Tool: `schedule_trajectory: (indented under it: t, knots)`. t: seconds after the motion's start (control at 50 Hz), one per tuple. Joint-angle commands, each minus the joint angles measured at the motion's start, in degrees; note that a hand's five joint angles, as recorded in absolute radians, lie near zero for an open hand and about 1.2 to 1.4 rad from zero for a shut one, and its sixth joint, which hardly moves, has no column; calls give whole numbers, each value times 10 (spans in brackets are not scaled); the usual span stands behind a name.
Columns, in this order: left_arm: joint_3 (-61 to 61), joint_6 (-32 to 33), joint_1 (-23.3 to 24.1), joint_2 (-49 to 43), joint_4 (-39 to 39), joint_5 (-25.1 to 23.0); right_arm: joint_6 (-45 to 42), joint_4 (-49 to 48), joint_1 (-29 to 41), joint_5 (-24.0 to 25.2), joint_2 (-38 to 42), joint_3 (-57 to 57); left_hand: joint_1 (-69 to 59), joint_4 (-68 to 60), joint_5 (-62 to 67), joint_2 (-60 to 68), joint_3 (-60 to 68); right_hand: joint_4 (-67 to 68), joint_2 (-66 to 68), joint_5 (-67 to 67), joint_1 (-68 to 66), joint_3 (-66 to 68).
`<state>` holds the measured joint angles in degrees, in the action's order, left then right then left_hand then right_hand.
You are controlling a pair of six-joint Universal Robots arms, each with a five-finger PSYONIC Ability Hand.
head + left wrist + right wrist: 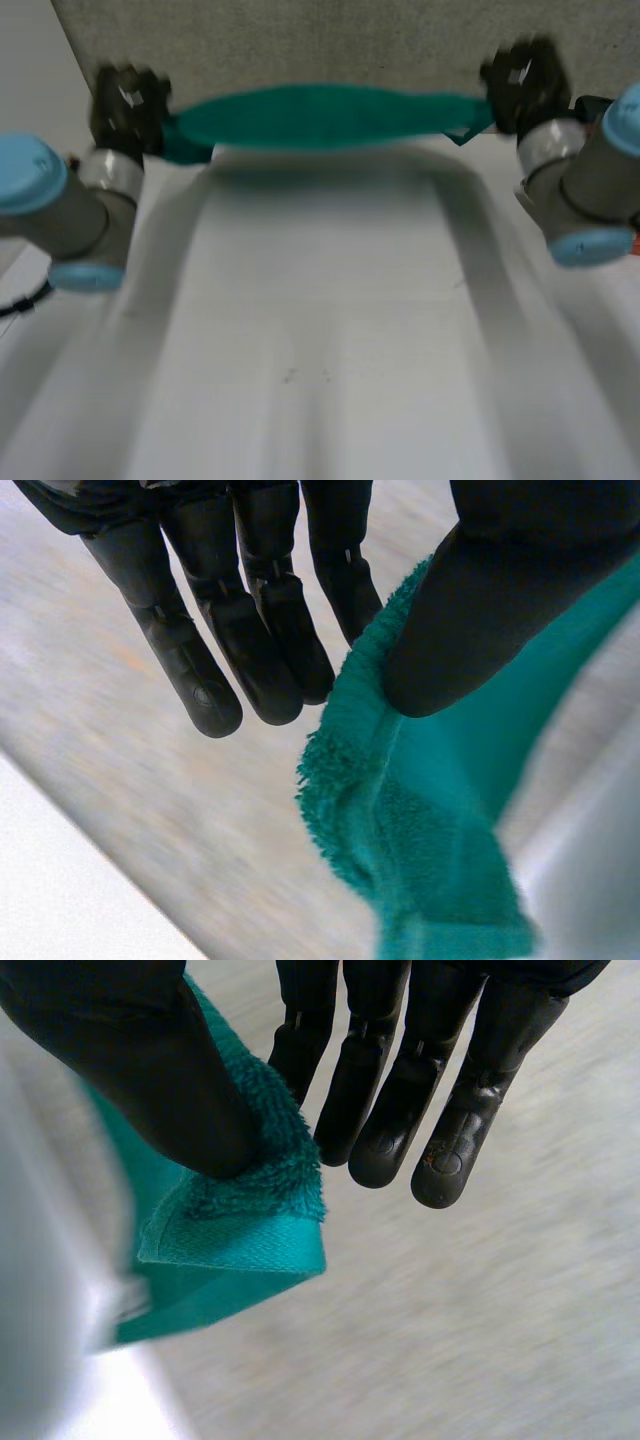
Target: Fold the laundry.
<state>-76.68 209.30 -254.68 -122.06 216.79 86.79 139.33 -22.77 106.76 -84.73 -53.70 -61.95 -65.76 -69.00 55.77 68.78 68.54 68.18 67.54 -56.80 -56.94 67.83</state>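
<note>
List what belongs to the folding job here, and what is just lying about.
Belongs to the job:
- green towel, stretched between the hands
- left hand, pinching one end
- right hand, pinching the other end

Just there:
- white table
- grey wall behind it

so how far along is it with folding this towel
Done: the green towel is picked up, the left hand pinching one end between thumb and fingers, the right hand the other. In hand: it hangs stretched between them over the far side of the white table. Left: laying it down and folding it; no finished fold shows yet.
</note>
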Motion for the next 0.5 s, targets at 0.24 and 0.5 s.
schedule_trajectory:
  t: [0.24,0.5]
  knots:
    - [-254,123,-11,91,-209,-44,-13,378,-13,13,-64,-142,-142,-110,142,112,115,118,125,-132,-231,122]
    - [-385,146,-15,316,-552,0,-215,530,-94,7,-290,-385,-142,-110,142,112,115,118,125,-132,-231,122]
